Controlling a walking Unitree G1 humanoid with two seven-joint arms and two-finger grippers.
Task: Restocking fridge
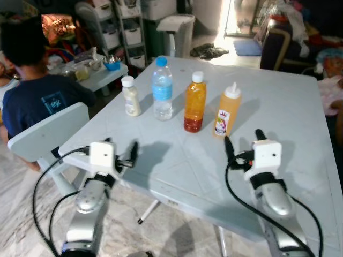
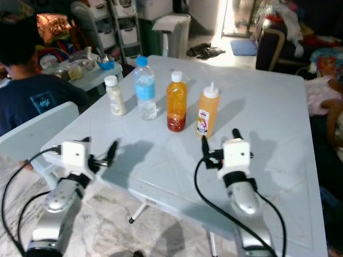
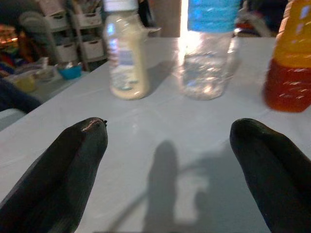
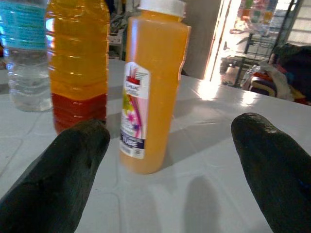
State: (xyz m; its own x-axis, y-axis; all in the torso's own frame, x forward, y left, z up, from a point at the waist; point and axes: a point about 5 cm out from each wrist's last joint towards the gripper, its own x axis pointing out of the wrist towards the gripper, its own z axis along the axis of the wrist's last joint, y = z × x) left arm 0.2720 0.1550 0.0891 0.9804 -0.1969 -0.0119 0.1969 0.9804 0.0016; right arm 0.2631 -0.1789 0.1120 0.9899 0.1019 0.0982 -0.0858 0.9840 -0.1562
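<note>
Four bottles stand in a row on the pale table [image 1: 278, 101]: a small cream bottle [image 1: 131, 97], a clear water bottle with a blue cap [image 1: 162, 89], an orange juice bottle [image 1: 194, 102] and an orange squeeze bottle [image 1: 227, 111]. My right gripper [image 1: 244, 140] hovers open just in front of the squeeze bottle [image 4: 150, 92], which stands ahead between its spread fingers [image 4: 73, 170]. At the table's near left corner my left gripper [image 1: 121, 148] is open, with nothing between its fingers [image 3: 63, 165]. The cream bottle [image 3: 125, 53] and water bottle [image 3: 209, 48] stand farther ahead of it.
A person in a dark blue shirt [image 1: 32, 93] sits at the back left on a white chair [image 1: 48, 131], beside a small table with bowls [image 1: 99, 69]. Storage drawers [image 1: 126, 29], a white bin [image 1: 177, 29] and a sofa [image 1: 289, 43] stand behind.
</note>
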